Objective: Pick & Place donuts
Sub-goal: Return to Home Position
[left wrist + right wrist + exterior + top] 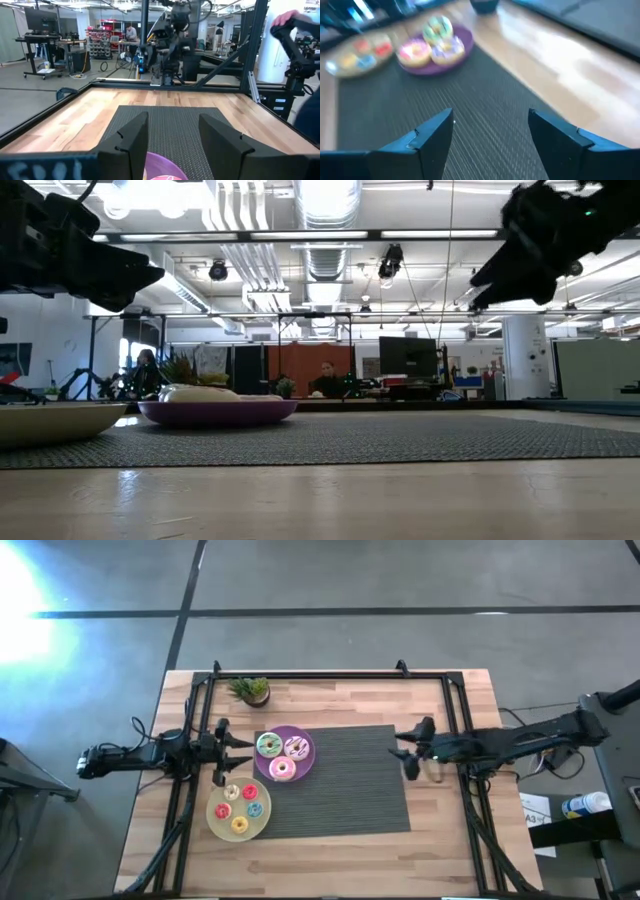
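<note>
Donuts on two plates (purple, yellow), plant nearby

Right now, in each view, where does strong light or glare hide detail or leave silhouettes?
High view: glare whitens the floor at upper left. Low view: ceiling lights backlight the left claw and right claw, both dark silhouettes. Right wrist view: a pale sheen lies on the bare wooden table. Left wrist view: even light, no glare.
</note>
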Available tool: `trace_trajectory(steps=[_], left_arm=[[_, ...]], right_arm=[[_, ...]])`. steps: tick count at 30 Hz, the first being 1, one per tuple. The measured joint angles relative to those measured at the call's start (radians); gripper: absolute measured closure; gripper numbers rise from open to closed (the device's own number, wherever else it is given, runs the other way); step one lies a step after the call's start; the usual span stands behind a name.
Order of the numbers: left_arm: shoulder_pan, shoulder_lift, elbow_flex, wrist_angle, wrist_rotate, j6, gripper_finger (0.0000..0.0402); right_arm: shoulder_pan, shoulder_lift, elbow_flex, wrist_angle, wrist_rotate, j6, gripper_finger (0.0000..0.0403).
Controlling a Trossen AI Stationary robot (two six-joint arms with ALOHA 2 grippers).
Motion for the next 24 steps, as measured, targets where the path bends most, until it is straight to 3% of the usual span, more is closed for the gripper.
trace_trajectory(steps=[7,11,16,24], left_arm=[[0.0,0.0,0.0,0.0,0.0,0.0,0.0252],[0.0,0.0,0.0,0.0,0.0,0.0,0.0252],[0.0,0.0,0.0,0.0,0.0,0.0,0.0252],[0.0,0.0,0.0,0.0,0.0,0.0,0.0252]], right_arm=[[0.0,-0.313,-0.125,0.082,-0.005,-0.135,0.0151],[0.001,-0.461,-0.236,0.217,-0.093,-0.246,0.0156],[0.001,-0.596,-0.343,0.309,-0.221,-0.32,0.0159],[0.001,-0.728,-0.42,0.349,-0.247,-0.439,0.015]])
